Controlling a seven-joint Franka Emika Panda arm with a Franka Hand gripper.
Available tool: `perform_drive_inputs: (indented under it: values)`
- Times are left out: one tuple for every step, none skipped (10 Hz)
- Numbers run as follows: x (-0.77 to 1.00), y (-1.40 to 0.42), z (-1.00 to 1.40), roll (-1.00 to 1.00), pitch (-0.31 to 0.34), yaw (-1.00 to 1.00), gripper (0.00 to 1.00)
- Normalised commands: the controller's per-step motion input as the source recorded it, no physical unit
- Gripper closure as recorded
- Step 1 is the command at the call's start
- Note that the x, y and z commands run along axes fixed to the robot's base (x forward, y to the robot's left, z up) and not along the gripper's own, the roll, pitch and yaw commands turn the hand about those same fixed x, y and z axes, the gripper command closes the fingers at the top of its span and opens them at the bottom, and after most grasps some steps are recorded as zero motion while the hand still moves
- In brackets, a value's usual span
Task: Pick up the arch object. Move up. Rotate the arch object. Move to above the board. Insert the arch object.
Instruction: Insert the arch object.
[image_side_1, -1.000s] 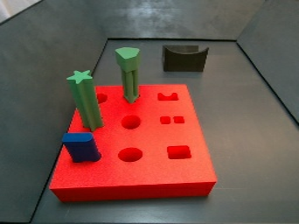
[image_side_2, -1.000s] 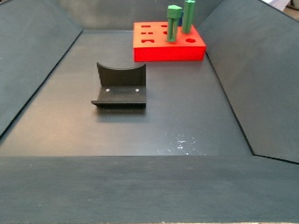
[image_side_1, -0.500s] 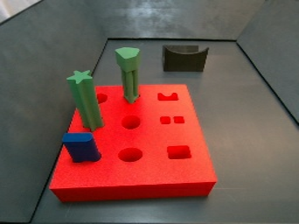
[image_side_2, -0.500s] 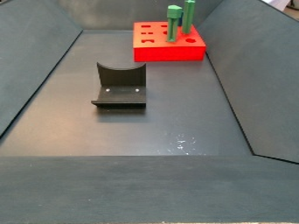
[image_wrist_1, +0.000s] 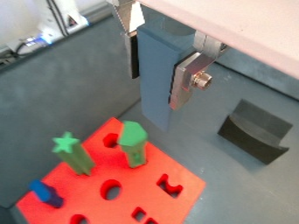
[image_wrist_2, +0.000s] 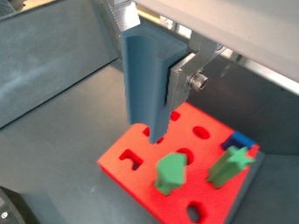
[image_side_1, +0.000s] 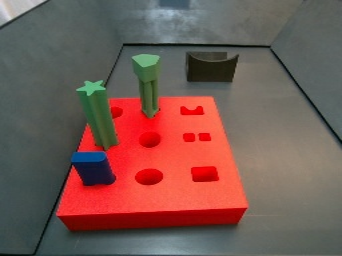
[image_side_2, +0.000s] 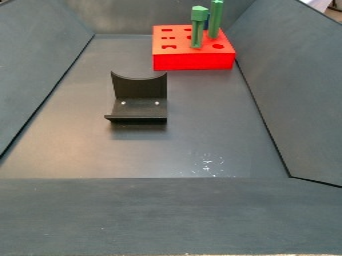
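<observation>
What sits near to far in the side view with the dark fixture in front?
Dark L-shaped fixture → thick red board → two green pegs standing on it. Gripper not in this view; wrist views show its jaws holding the slate-blue arch object.

claw (image_wrist_2: 162, 74): high up over the board, closed on the arch object; its fingers (image_wrist_1: 187, 79) are flat shiny silver metal with a small screw.
arch object (image_wrist_2: 146, 83): smooth, dull grey-blue, looks like plastic.
board (image_side_1: 167, 195): bright red, flat matt look, a bit grainy on top.
green pegs (image_side_1: 95, 115): matt green, smooth, like plastic.
blue block (image_side_1: 92, 167): smooth blue, not shiny.
fixture (image_side_2: 136, 97): dark, dull, smooth.
surface (image_side_2: 147, 150): dark grey, smooth, with a soft shine and tiny bright specks.
</observation>
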Motion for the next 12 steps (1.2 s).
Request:
perform_drive_inputs:
  values:
    - [1.00,0.27,-0.83,-0.08,0.000,0.00,1.00]
    - [1.00,0.13,-0.78,0.00,0.059,0.00,1.00]
    - [0.69,0.00,-0.68,0.08,0.104,0.41,1.00]
    - [0.41,-0.17,-0.69,0.22,0.083,0.54,1.00]
    - [0.11,-0.21,-0.77,0.21,0.014,0.49,1.00]
    - [0.01,-0.13,-0.91,0.17,0.000,0.31,1.00]
    - [0.17,-0.06,-0.87,0.10,0.000,0.00,1.00]
    - [0.20,0.00,-0.81,0.07,0.000,-0.12,1.00]
    - [0.00,-0.03,-0.75,0.05,0.000,-0.26,1.00]
    - [-0.01,-0.12,-0.66,0.03,0.000,-0.33,1.00]
    - [-0.05,-0.24,-0.63,0.07,-0.007,-0.20,1.00]
    - [-0.15,-0.12,-0.51,0.08,-0.017,0.07,1.00]
